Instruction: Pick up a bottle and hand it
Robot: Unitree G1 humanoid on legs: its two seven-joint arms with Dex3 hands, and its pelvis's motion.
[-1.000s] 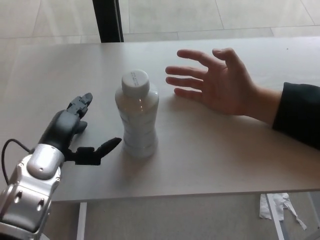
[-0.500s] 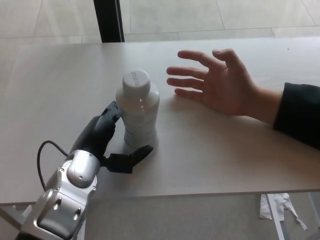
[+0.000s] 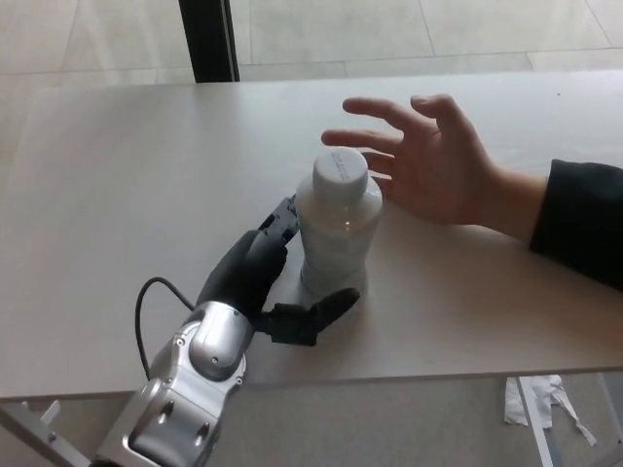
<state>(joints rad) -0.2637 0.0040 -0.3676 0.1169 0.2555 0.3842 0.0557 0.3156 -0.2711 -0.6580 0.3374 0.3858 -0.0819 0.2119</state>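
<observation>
**Nearly there: bottle between my hand and the waiting palm**

Right now, in the head view, I am working the left hand around the bottle, which is standing upright on the table, white cap up, its long axis vertical. My fingers are against the bottle's left side and the thumb is reaching across in front of its base; I cannot tell how firmly, if at all, the hand is gripping it. The bottle is standing just ahead and to the right of my palm, and just beyond it the person's hand is waiting, palm open, fingers spread, its fingertips close behind the cap. I am judging that the handover means carrying the bottle a little further right, toward that palm. My right hand is not showing anywhere.
</observation>
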